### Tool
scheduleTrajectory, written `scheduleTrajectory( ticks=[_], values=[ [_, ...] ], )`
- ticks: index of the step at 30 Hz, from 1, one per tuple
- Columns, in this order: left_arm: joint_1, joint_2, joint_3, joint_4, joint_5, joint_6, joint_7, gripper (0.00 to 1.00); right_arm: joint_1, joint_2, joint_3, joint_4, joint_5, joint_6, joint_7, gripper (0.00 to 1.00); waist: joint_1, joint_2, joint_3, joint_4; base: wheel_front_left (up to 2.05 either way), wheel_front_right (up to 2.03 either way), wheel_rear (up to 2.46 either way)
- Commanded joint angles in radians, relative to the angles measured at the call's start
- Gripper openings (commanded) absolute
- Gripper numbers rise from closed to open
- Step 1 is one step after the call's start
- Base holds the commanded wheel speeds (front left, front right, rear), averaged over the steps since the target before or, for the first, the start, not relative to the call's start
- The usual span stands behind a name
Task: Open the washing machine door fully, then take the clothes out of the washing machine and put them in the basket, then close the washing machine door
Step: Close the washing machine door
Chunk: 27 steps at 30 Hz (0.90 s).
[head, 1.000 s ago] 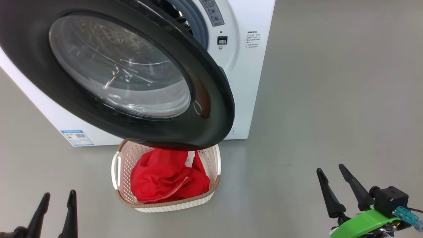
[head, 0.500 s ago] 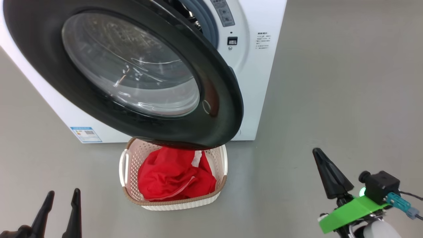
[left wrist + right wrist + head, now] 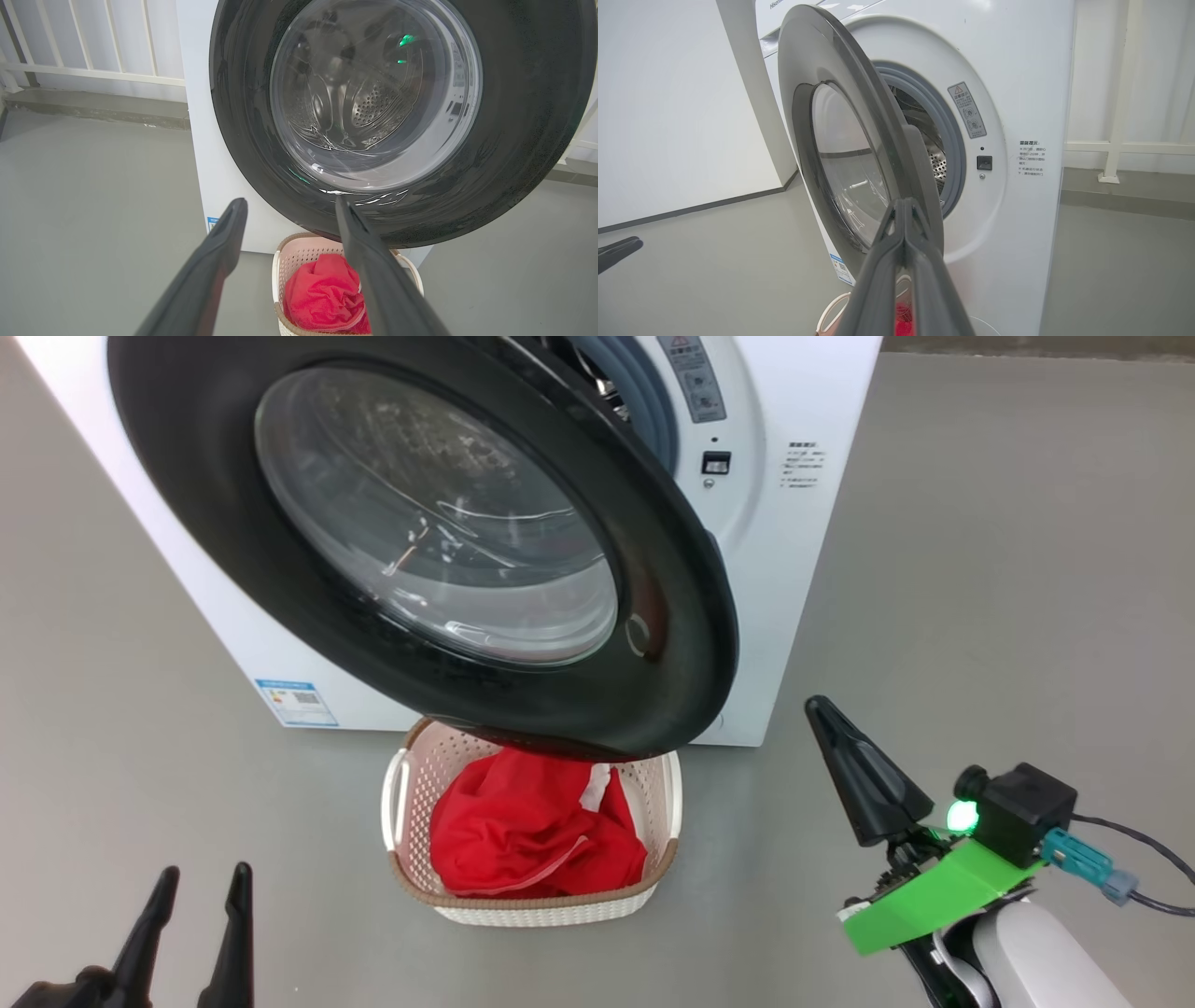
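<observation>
1. At the lower left, the left gripper (image 3: 204, 873) hangs over the floor (image 3: 140, 728). Its two fingers are spread apart with nothing between them, and it is well apart from the basket.
2. Further right, the washing machine door (image 3: 439, 523) stands swung out from the washing machine (image 3: 812, 579), so the opening step looks done. I cannot tell whether it is at its full swing. It is a broad glossy black ring around a bulging clear glass bowl streaked with reflections. It is hinged on the left, and its free edge points right.
3. Behind that free edge sits the grey gasket (image 3: 945, 135). The drum (image 3: 937, 163) shows bare perforated metal there, and also through the glass in the left wrist view. No red shows inside, so the emptying looks finished as far as can be seen.
4. Below the door's lower edge, the basket (image 3: 551, 915) stands on the floor just in front of the machine. The clothes (image 3: 532, 835) lie inside it as a crumpled red heap with a white strip near the back, filling most of it.
5. At the right, the right gripper (image 3: 826, 719) is raised with its fingers pressed together and holds nothing. It is near the door's free edge but apart from it.
6. Only closing the door is left. The closed tip seems well suited to pushing on the black ring.
</observation>
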<state>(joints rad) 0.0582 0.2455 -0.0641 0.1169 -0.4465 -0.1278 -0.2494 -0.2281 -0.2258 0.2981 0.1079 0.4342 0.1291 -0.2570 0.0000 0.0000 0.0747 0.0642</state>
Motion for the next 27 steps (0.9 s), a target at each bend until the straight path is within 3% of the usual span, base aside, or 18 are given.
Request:
scheduleTrajectory(
  ticks=[1, 27],
  values=[
    [-0.035, 0.015, 0.031, -0.03, 0.014, -0.003, -0.012, 1.0, -0.038, -0.004, 0.036, -0.028, 0.011, 0.002, -0.005, 0.0, 0.0, 0.0, 0.004, 0.015, 0.0, 0.0, 0.0],
    [-0.136, 0.019, -0.016, -0.038, -0.014, -0.003, -0.012, 1.0, -0.237, 0.047, 0.115, 0.114, 0.003, 0.002, -0.005, 0.0, 0.0, 0.0, 0.147, 0.076, 0.0, 0.0, 0.0]
  ],
)
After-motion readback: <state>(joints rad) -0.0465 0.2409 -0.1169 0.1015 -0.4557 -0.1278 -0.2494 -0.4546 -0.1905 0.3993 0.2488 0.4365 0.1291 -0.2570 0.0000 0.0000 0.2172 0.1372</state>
